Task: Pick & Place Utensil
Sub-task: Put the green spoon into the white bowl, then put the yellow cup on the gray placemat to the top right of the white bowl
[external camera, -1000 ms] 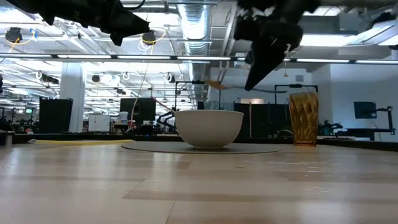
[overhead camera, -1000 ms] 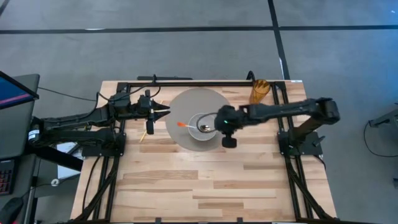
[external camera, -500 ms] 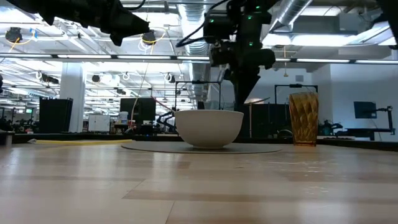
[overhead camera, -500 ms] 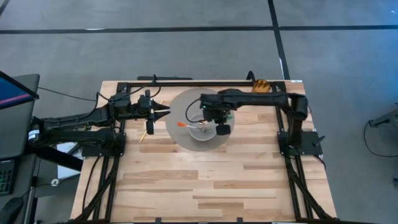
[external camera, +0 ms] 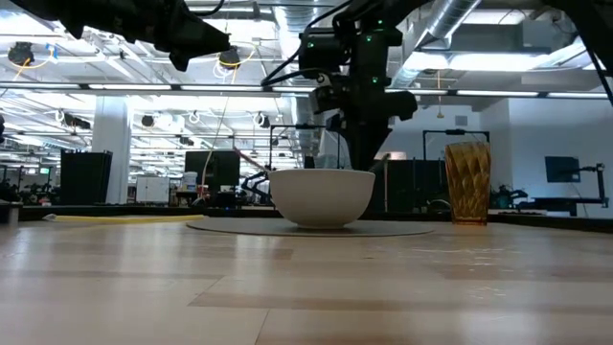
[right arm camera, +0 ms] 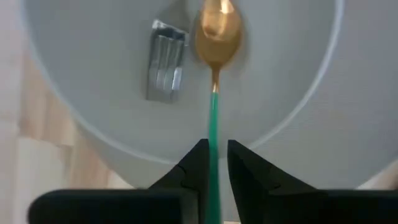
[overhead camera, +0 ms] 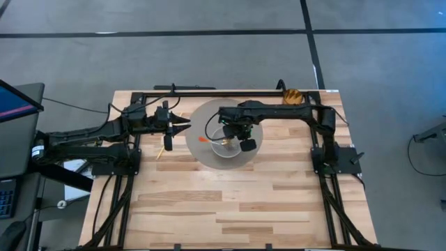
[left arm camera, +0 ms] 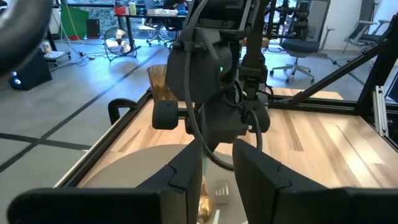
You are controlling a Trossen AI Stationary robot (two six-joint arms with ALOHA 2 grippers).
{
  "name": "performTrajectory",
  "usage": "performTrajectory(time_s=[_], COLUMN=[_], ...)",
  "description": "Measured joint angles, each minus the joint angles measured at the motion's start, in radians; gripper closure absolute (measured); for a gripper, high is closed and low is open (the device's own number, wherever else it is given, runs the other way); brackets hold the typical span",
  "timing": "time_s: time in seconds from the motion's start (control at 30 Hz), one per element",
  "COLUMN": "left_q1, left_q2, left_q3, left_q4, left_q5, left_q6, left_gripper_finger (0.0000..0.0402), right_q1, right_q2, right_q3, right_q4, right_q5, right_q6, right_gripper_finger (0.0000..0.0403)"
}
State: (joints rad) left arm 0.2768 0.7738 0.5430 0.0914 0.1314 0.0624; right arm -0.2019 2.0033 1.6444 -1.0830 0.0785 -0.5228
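Observation:
A spoon with a gold bowl (right arm camera: 217, 28) and a green handle is loose between the fingers of my right gripper (right arm camera: 213, 155), which points straight down over the white bowl (external camera: 322, 196). In the high view that gripper (overhead camera: 233, 132) covers only the bowl's upper right part. A silver fork head (right arm camera: 165, 62) lies inside the bowl, and its orange handle (overhead camera: 203, 139) sticks out over the rim. The bowl stands on a round grey plate (overhead camera: 202, 115). My left gripper (overhead camera: 182, 125) hovers at the plate's left edge, narrowly open and holding nothing. My right gripper has the spoon's green handle (right arm camera: 213, 118) loose between its two opening fingers, from above and pointing down, with the fingers lying along the handle. The spoon is upright with its handle loose between the fingers, gold end down inside the white bowl beside the fork head. Whether it touches the bowl's bottom, I cannot tell.
A faceted amber cup (overhead camera: 291, 96) stands at the table's far right corner and shows in the low view (external camera: 466, 182) too. A thin yellow stick (overhead camera: 167, 141) lies on the wood left of the plate. A black frame rims the table.
My right gripper has moved toward the table's far side, over the bowl. It has tipped from a slant to pointing straight down. The spoon has gone with it, from held out above the rim to upright, let go, with its gold end inside the bowl.

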Motion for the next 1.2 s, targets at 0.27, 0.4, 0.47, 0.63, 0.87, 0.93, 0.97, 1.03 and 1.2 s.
performTrajectory(time_s=[0.27, 0.4, 0.47, 0.63, 0.87, 0.93, 0.97, 1.03, 1.2], left_q1=[0.0, 0.0, -0.001, -0.002, -0.002, -0.002, -0.002, -0.002, -0.002], left_q2=[0.001, 0.001, 0.001, 0.001, 0.0, 0.0, 0.0, 0.0, 0.0], left_q3=[0.0, 0.0, 0.0, 0.0, 0.0, 0.0, 0.0, 0.0, 0.0], left_q4=[-0.001, -0.011, -0.022, -0.022, -0.014, -0.015, -0.014, -0.014, 0.0], left_q5=[0.0, 0.0, 0.0, 0.0, 0.0, 0.001, 0.001, 0.001, 0.0], left_q6=[0.0, 0.0, 0.0, 0.0, 0.0, -0.001, -0.009, -0.033, -0.041], left_gripper_finger=[0.0311, 0.0311, 0.0311, 0.0311, 0.0311, 0.0311, 0.0311, 0.0311, 0.0311], right_q1=[0.011, 0.011, 0.001, -0.057, -0.258, -0.323, -0.354, -0.415, -0.535], right_q2=[-0.021, -0.04, -0.071, -0.247, -0.562, -0.621, -0.643, -0.676, -0.735], right_q3=[0.0, 0.028, 0.047, 0.027, -0.245, -0.333, -0.366, -0.402, -0.425], right_q4=[0.014, -0.008, -0.056, -0.088, 0.018, -0.006, -0.026, -0.063, -0.028], right_q5=[0.083, 0.102, 0.094, 0.078, -0.023, -0.004, 0.01, 0.044, 0.069], right_q6=[0.028, 0.185, 0.242, 0.311, 0.462, 0.488, 0.512, 0.578, 0.618], right_gripper_finger=[0.0331, 0.0331, 0.0331, 0.0332, 0.0332, 0.0332, 0.0332, 0.0332, 0.0332])
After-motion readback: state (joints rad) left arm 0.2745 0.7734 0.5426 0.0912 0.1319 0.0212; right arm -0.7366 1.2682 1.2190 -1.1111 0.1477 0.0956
